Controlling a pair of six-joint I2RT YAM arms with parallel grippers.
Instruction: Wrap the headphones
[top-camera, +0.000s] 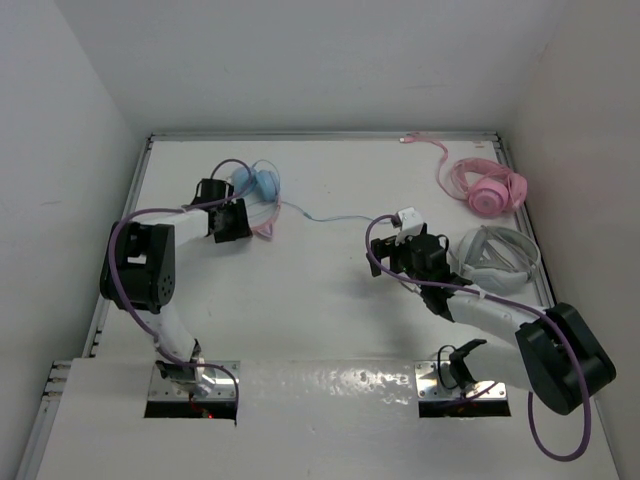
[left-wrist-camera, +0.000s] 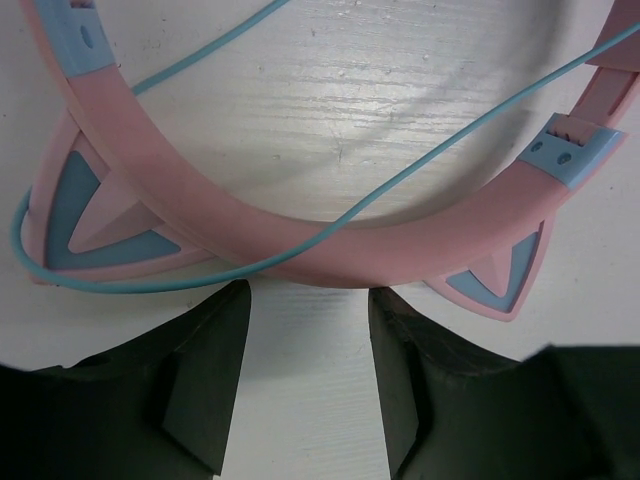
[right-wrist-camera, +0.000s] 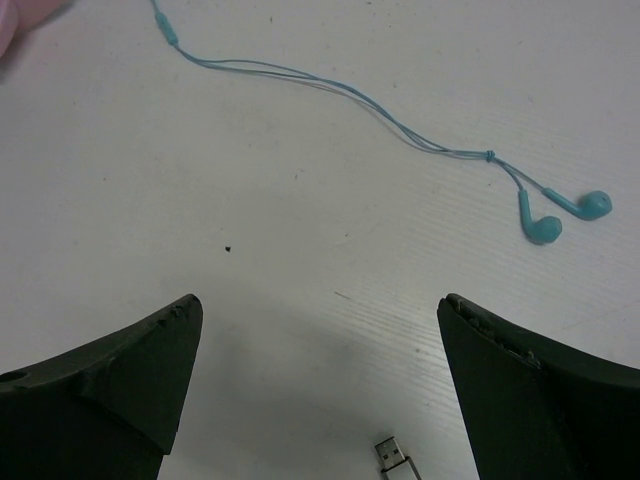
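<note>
The left gripper is seen released, jaws parted with nothing between them. The headphones lie just ahead of its fingertips, the pink headband set crosswise (the cable is draped over it). The right gripper is spread wide and empty, with teal earbuds lying ahead to its right.
</note>
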